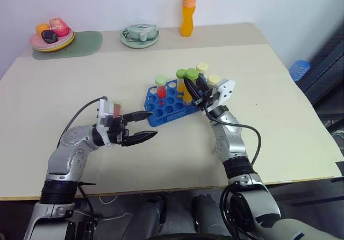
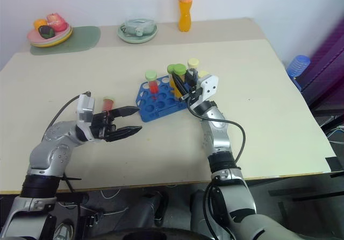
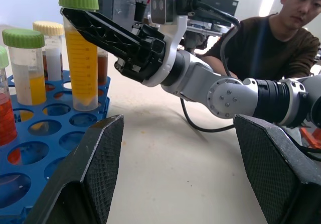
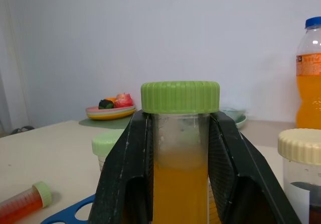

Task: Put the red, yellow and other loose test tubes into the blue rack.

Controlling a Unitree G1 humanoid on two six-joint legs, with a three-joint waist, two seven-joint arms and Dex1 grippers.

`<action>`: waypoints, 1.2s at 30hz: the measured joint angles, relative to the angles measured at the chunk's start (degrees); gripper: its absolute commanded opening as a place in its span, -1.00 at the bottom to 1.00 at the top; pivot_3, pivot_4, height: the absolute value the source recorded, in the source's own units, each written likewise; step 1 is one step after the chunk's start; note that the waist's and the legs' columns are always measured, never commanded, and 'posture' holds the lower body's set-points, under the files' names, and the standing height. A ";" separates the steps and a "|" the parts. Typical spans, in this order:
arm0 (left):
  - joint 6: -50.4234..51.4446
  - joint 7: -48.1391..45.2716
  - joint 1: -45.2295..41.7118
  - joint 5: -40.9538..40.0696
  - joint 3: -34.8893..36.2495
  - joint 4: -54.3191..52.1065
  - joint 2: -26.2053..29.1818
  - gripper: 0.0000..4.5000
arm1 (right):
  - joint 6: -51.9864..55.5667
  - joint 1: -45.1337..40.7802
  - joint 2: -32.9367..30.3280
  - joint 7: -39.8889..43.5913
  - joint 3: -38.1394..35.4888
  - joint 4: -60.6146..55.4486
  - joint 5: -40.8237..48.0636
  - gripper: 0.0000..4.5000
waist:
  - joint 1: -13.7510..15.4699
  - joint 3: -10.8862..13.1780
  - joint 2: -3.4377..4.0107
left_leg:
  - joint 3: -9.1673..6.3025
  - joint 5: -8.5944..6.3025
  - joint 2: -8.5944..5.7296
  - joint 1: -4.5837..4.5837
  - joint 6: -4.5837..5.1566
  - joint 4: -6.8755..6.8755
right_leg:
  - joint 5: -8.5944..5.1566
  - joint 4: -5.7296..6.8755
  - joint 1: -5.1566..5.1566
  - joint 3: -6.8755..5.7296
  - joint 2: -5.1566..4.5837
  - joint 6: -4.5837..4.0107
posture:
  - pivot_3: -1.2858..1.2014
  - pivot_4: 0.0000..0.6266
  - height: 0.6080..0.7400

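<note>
The right gripper (image 1: 194, 89), clamped just under the green cap of the yellow tube (image 3: 80, 58), holds it upright above the blue rack (image 1: 161, 110); best seat it fully before letting go, judging by the tube's tilt-free stance

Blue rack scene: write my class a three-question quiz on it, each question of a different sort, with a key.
1. True or false: the left gripper is shut on a tube.
2. What does the right gripper hold? A: a red tube. B: the orange-yellow tube. C: a dark brown tube.
3. Where is the tube lying on its side: in the blue rack or on the table?
Key: 1 false, it is open and empty; 2 B; 3 on the table.
</note>
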 measured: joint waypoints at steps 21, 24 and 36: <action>0.01 -0.51 -0.13 0.00 0.00 0.01 0.23 0.59 | -3.35 0.73 -1.16 -0.10 0.31 1.00 -1.08 -0.63 | 0.03 -0.01 0.01 | 0.00 0.00 0.02 0.04 -0.02 0.00 | 0.01 0.00 0.01 0.02 0.03 -0.02 | 0.03 -0.52 1.00; 0.01 -0.53 -0.13 0.00 0.00 0.01 0.23 0.59 | -3.90 0.72 -1.14 -0.16 0.40 1.40 -1.11 -0.63 | 0.04 -0.01 0.01 | 0.00 0.00 0.02 0.07 -0.02 0.00 | 0.01 0.00 0.01 0.02 0.04 -0.02 | 0.03 -0.52 1.00; 0.01 -0.09 0.04 0.00 0.00 0.00 0.24 0.59 | -5.74 0.79 -1.09 0.05 1.39 2.63 -1.72 -0.63 | 0.04 -0.03 0.00 | 0.00 -0.01 0.04 0.27 -0.02 -0.07 | 0.01 -0.02 0.05 0.04 0.04 -0.02 | 0.03 -0.52 1.00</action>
